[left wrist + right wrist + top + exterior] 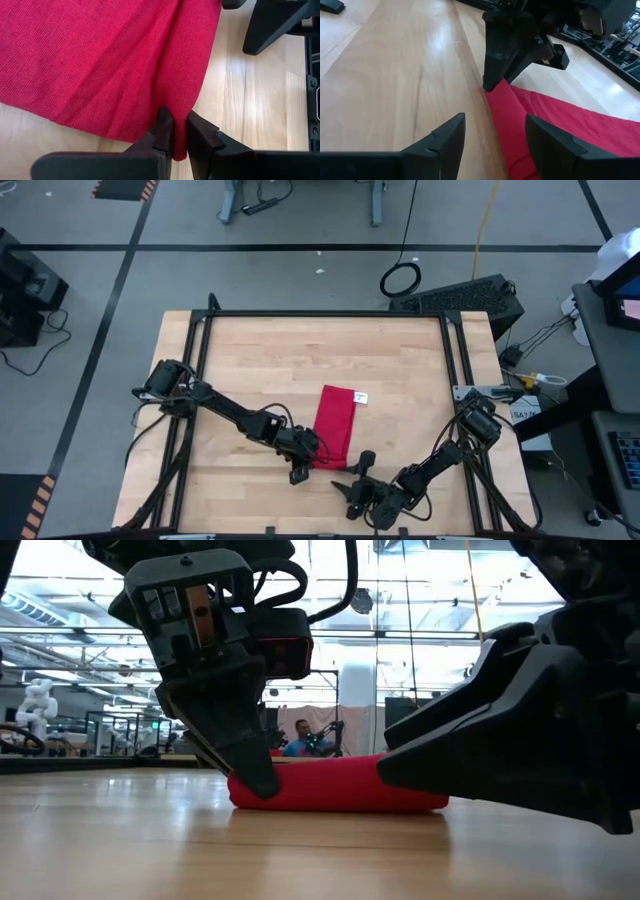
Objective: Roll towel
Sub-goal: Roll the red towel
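Observation:
The red towel (335, 425) lies on the wooden table as a narrow folded strip running from far to near, with a small white tag (360, 397) at its far right corner. My left gripper (303, 464) reaches in from the table's left to the strip's near left corner and is shut on it. My right gripper (356, 480) stands open just near of the strip's near end. In the right wrist view its fingers (445, 142) flank that end (512, 150) without touching. The low view shows the towel's near end as a thick, rounded fold on the tabletop. My left gripper pinches the towel's near left corner (175, 147) between its two fingers (162, 131). The fingers slant down from the table's left. How many layers they hold I cannot tell. The rest of the towel lies slack on the table.
Black frame rails (195, 380) run along the table's left and right sides. Bare wood (270, 360) spreads to the left of and beyond the towel. A person (300, 740) sits in the room far behind the table.

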Action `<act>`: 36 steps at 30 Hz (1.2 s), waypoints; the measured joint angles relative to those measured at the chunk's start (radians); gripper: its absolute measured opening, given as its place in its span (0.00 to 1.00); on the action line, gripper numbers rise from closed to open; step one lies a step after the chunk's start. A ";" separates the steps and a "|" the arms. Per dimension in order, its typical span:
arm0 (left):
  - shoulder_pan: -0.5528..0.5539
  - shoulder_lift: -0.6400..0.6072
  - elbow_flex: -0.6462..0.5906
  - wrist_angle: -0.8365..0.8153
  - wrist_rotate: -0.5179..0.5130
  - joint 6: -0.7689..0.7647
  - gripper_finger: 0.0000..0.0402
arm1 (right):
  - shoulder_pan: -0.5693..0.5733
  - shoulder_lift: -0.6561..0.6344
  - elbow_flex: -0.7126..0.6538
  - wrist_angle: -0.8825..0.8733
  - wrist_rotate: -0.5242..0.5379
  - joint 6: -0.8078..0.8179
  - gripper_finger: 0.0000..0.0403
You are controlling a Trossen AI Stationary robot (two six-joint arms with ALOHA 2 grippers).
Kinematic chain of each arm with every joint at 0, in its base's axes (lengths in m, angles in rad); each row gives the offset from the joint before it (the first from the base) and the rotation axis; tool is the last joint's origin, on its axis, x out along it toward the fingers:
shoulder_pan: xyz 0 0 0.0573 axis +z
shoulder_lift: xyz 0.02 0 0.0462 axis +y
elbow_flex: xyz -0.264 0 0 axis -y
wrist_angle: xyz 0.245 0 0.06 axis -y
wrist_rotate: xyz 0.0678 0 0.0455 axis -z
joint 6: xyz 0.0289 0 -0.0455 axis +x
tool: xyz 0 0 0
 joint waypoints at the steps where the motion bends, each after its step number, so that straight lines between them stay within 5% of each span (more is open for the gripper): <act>1: 0.000 0.000 0.000 0.000 0.000 0.000 0.10 | 0.000 0.000 0.000 -0.004 0.004 0.000 0.49; 11: 0.000 0.000 0.000 0.000 0.001 0.014 0.10 | -0.012 -0.001 0.001 -0.125 -0.022 0.165 0.49; 24: 0.000 0.000 0.000 0.001 0.003 0.024 0.10 | -0.018 0.000 0.000 -0.131 0.016 0.151 0.49; 36: -0.001 0.003 -0.004 0.048 0.007 0.073 0.11 | -0.048 -0.003 -0.001 -0.219 -0.081 0.292 0.49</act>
